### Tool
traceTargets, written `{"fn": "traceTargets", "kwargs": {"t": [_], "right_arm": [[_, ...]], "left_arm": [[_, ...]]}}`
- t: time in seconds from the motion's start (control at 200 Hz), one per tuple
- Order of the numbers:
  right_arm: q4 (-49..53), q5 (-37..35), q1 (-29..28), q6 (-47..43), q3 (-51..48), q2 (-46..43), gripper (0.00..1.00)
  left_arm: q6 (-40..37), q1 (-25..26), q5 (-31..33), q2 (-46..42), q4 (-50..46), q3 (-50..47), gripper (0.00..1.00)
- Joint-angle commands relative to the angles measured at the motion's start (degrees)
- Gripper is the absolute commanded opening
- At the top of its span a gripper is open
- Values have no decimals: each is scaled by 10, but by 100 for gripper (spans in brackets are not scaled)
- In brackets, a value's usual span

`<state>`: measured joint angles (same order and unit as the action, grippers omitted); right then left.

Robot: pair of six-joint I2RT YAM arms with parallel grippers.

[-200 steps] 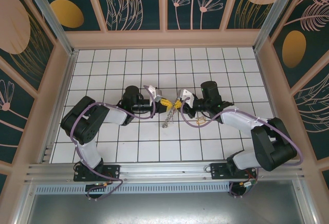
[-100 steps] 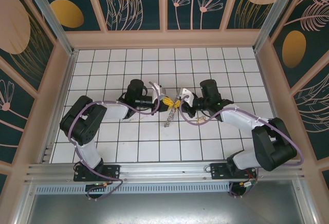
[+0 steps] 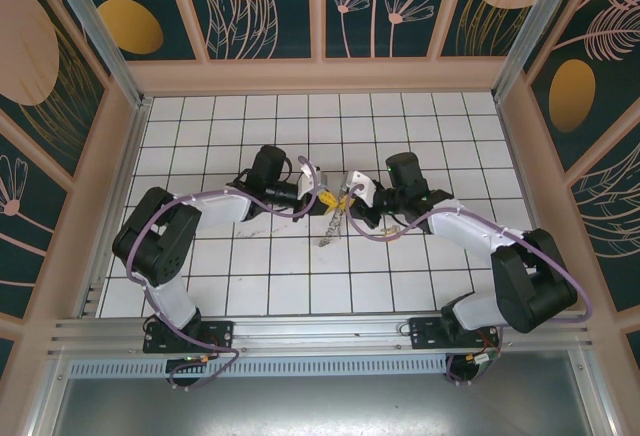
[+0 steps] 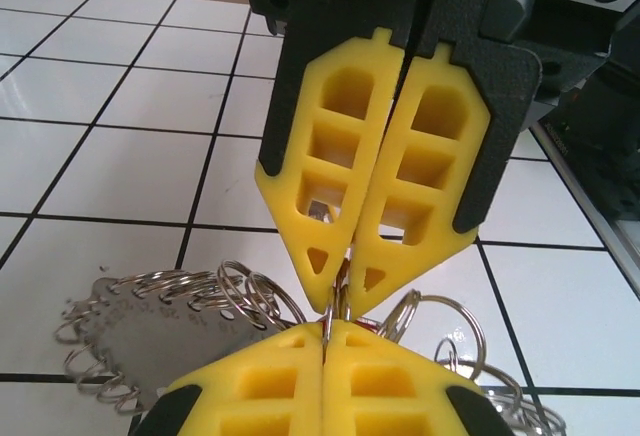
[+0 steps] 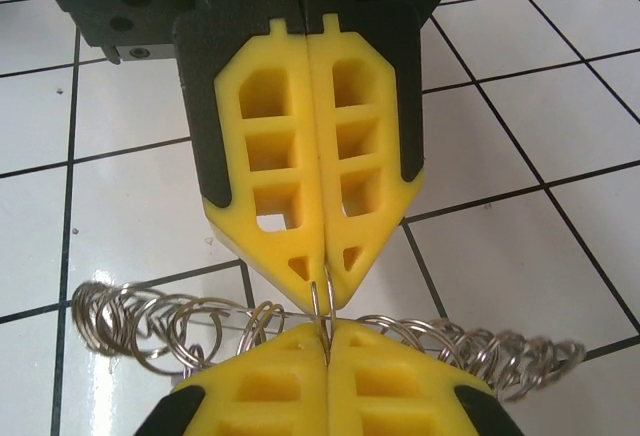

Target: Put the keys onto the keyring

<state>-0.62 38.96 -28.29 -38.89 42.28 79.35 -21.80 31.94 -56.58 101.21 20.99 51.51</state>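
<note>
Near the middle of the counter point(image 3: 250, 286), you have the left gripper point(image 3: 324, 199) and the right gripper point(image 3: 346, 195) tip to tip, almost touching. From above, the keyring point(image 3: 329, 229) reads as a short silvery strand hanging between them toward the near edge. How each gripper stands is too small to judge there.

Your wrist cameras fill that in. From the left wrist, the right gripper point(image 4: 342, 301) faces you with its yellow fingers point(image 4: 320, 176) pressed together on a thin wire of the keyring point(image 4: 243, 294). The left gripper point(image 4: 325, 341) meets it from the bottom of the view, also closed on that wire. From the right wrist you get the mirror of this: the left gripper point(image 5: 322, 291) pinches the wire and the right gripper point(image 5: 326, 341) clamps it just beneath.

These close views also show you coils of small silver loops point(image 5: 150, 326) fanning out to both sides of the pinch, over the white tiles.

Back in the top view, the keys point(image 3: 392, 227) look like a small brass-coloured speck on the counter under the right arm, too small to make out further.
</note>
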Motion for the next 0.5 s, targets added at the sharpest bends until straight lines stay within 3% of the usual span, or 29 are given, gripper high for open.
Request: {"fn": "traceTargets", "kwargs": {"t": [0.0, 0.25, 0.495], "right_arm": [[-66, 35, -6, 5, -14, -11, 9], [-137, 83, 7, 37, -46, -10, 14], [-162, 99, 22, 46, -55, -6, 14]], "left_arm": [[50, 5, -14, -17, 81, -35, 0], [169, 5, -34, -13, 266, -79, 0], [205, 5, -40, -8, 317, -89, 0]]}}
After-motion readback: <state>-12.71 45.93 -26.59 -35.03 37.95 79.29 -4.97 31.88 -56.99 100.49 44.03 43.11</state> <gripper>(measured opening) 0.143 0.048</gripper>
